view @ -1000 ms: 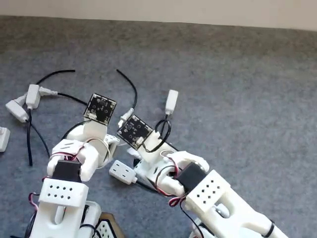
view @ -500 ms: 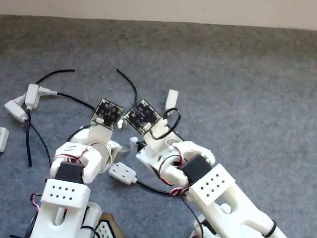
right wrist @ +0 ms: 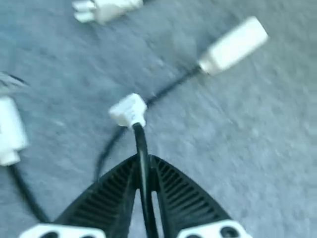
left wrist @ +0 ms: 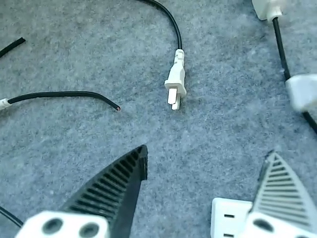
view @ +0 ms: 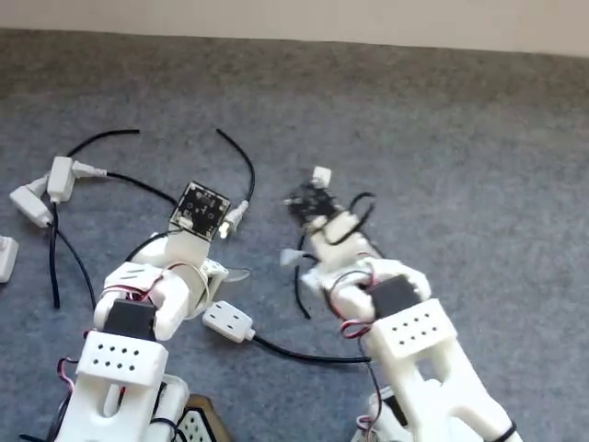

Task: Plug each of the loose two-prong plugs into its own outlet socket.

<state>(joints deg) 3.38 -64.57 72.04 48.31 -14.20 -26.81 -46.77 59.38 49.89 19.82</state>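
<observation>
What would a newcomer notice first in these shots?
The right pincer is shut on a black cord, and the white plug at the cord's end sticks out just ahead of it. Next comes the left pincer, open above the grey carpet, with a loose two-prong plug lying ahead of it and a white outlet socket beside one finger.

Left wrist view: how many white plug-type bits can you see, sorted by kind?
Two-prong plug: 1
Slotted socket: 1
White connectors of unclear kind: 3
Total: 5
</observation>
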